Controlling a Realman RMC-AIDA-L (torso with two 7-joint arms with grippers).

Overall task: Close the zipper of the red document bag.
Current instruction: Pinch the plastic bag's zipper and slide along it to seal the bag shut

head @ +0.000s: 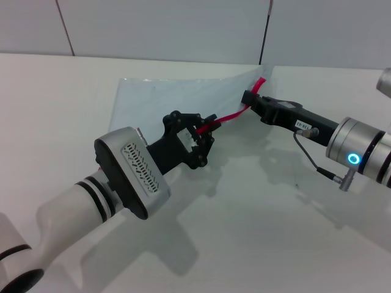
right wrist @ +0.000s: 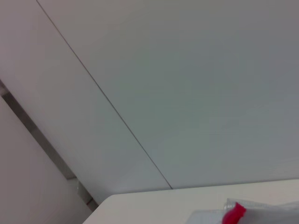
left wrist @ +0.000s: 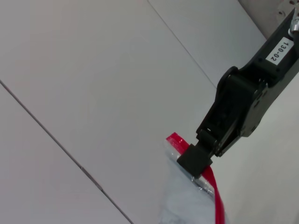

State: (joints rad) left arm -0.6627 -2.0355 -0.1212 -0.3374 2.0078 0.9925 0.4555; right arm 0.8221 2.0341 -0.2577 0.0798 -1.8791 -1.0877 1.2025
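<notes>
The red document bag [head: 165,97] is a pale translucent pouch, lifted at its right side above the white table. Its zipper [head: 231,116] runs as a thin red strip from the far right corner down toward the middle. My left gripper [head: 206,128] is shut on the zipper's near part; the slider is hidden among its black fingers. My right gripper [head: 247,97] is shut on the bag's red edge near the far corner. The left wrist view shows that right gripper [left wrist: 194,161] clamping the zipper [left wrist: 216,193]. In the right wrist view only the zipper's red end [right wrist: 232,214] shows.
The white table [head: 263,238] spreads in front of and beside both arms. A grey panelled wall [head: 183,30] stands close behind the bag. A thin cable [head: 308,160] hangs under the right arm's wrist.
</notes>
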